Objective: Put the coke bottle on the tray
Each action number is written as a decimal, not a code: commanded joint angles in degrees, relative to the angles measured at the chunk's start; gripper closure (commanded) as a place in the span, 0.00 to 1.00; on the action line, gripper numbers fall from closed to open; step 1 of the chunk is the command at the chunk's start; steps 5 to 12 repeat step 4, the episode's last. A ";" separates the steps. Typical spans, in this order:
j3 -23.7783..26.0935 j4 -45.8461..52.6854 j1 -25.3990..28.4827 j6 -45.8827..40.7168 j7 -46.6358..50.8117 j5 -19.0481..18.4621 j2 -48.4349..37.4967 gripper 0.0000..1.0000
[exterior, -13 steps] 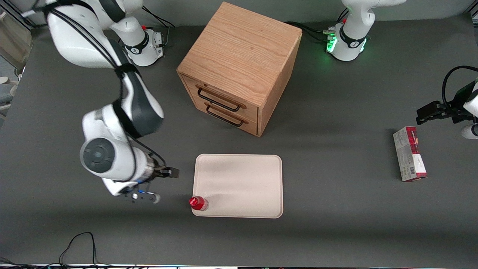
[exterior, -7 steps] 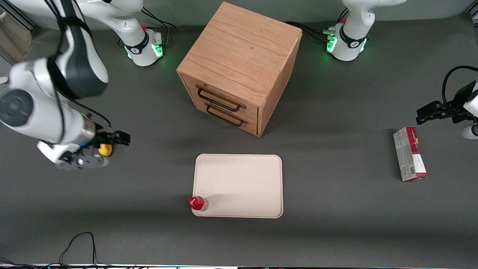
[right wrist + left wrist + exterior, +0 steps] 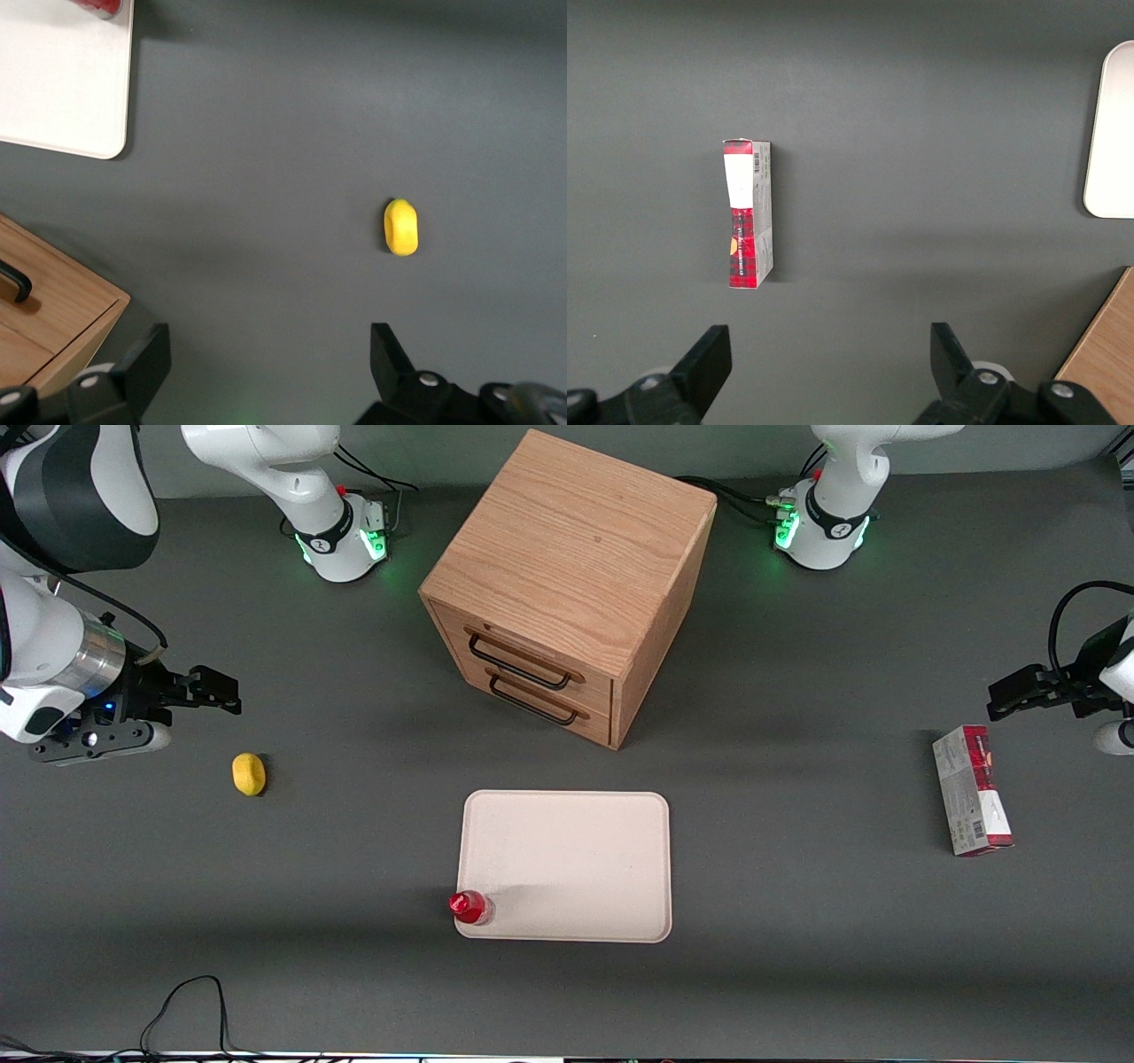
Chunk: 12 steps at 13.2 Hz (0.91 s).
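On tray [image 3: 567,841] corner: coke bottle [image 3: 469,907] upright, task looks done. Gripper [image 3: 217,693] parked well off tray, jaws spread, empty.

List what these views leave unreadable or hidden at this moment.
- Coke bottle: front view shows it from above, cap mostly; lettering hidden. Right wrist view cuts it off at the frame edge.
- Tray: wrist views cut it off.
- Drawer cabinet: drawers shut, contents hidden.
- Carton: print too small.
- Tool: open, holding nothing.
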 commanded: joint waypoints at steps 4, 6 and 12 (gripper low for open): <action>-1.32 1.78 0.65 -1.51 -1.49 1.19 -0.30 0.00; -1.32 1.78 0.65 -1.51 -1.49 1.19 -0.30 0.00; -1.32 1.78 0.65 -1.51 -1.49 1.19 -0.30 0.00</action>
